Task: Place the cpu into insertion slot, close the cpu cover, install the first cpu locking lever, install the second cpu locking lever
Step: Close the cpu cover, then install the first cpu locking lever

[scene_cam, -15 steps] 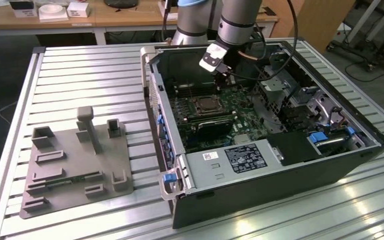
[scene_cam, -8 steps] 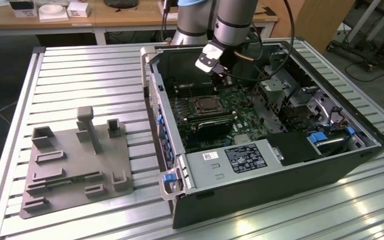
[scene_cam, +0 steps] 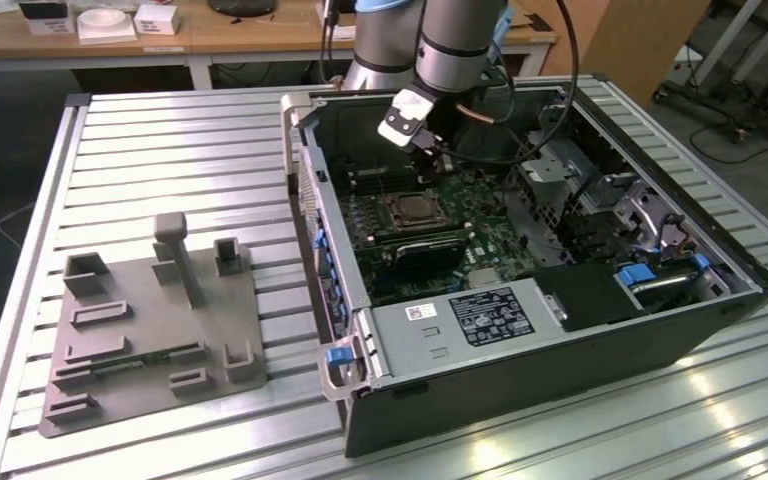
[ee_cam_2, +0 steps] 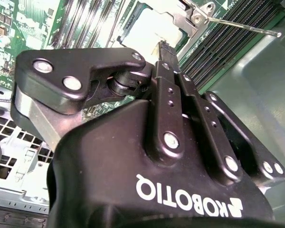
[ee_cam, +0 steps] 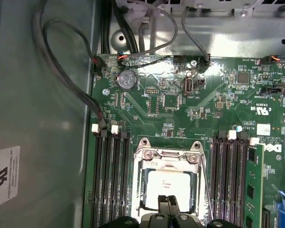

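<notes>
- Exterior view: an open computer case (scene_cam: 531, 385) lies on a slatted metal table (scene_cam: 171, 130). The arm (scene_cam: 444, 40) reaches down into it, and its gripper (scene_cam: 431, 165) hangs just above the green board, close over the cpu (scene_cam: 420, 208).
- Toward the exterior view's left, a grey fixture plate (scene_cam: 144, 330) with upright blocks rests on the table, well apart from the case. A grey box with a white label (scene_cam: 471, 318) sits in the case's near corner, and a black cable (scene_cam: 564, 60) loops down beside the arm.
- Second wrist view: the gripper (ee_cam_2: 161, 46) takes up most of the foreground, with its fingers (ee_cam_2: 164, 95) clenched into one narrow tip and nothing visible between them.
- That tip ends just beside the pale top of the cpu (ee_cam_2: 149, 29). A thin metal lever (ee_cam_2: 242, 26) runs out from a corner of the cpu cover (ee_cam_2: 194, 16) across the memory slots (ee_cam_2: 223, 52) (whether it is latched cannot be told).
- First wrist view: the cpu (ee_cam: 168, 183) lies in the insertion slot (ee_cam: 142, 192). The cpu cover (ee_cam: 166, 159) is down around it, and the chip shows through the square cut-out.
- The gripper (ee_cam: 167, 203) overlaps the chip's edge and hides that side of the socket. The lever (ee_cam: 208, 190) lies along the cover, between it and the memory slots (ee_cam: 230, 180).
- More slots (ee_cam: 111, 180) flank the other side. A coin battery (ee_cam: 127, 80) and grey cables (ee_cam: 66, 71) lie further off.
</notes>
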Robot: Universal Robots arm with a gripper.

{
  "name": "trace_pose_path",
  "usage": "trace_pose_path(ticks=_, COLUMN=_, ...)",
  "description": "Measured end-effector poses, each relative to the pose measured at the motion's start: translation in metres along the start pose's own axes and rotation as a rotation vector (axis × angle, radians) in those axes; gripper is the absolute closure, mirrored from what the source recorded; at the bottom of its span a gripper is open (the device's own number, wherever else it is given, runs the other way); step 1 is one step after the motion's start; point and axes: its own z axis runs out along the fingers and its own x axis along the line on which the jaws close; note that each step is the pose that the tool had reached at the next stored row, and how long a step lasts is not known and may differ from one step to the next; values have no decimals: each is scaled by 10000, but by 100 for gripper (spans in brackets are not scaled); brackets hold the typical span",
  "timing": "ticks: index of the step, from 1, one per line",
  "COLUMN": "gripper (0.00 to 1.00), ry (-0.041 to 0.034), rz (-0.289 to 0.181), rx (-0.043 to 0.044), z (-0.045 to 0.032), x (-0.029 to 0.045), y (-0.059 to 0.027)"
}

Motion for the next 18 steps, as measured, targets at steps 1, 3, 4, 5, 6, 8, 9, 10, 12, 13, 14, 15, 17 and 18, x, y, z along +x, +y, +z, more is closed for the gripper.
trace_pose_path(ticks=1, gripper=90, ry=0, rz=0, rx=0, z=0, x=0, y=0)
trace_pose_path(ticks=3, gripper=90, ry=2, rz=-1, rx=-1, z=15, x=0, y=-1)
trace_pose_path(ticks=4, gripper=90, ry=2, rz=0, rx=-1, z=15, x=0, y=-1)
trace_pose_path(ticks=5, gripper=90, ry=2, rz=0, rx=-1, z=15, x=0, y=-1)
trace_pose_path(ticks=6, gripper=90, ry=2, rz=-1, rx=-1, z=15, x=0, y=-1)
trace_pose_path(ticks=8, gripper=90, ry=2, rz=-1, rx=-1, z=16, x=0, y=-1)
trace_pose_path(ticks=9, gripper=90, ry=2, rz=-1, rx=-1, z=16, x=0, y=-1)
trace_pose_path(ticks=10, gripper=90, ry=2, rz=-1, rx=-1, z=16, x=0, y=-1)
trace_pose_path(ticks=12, gripper=90, ry=2, rz=-1, rx=-1, z=16, x=0, y=-1)
trace_pose_path(ticks=13, gripper=90, ry=2, rz=-3, rx=-1, z=16, x=0, y=-1)
trace_pose_path(ticks=14, gripper=90, ry=2, rz=-13, rx=-2, z=16, x=0, y=-1)
trace_pose_path(ticks=15, gripper=90, ry=3, rz=-41, rx=0, z=16, x=0, y=-1)
trace_pose_path(ticks=17, gripper=90, ry=5, rz=-206, rx=5, z=17, x=0, y=-2)
trace_pose_path(ticks=18, gripper=90, ry=7, rz=-371, rx=10, z=17, x=0, y=-2)
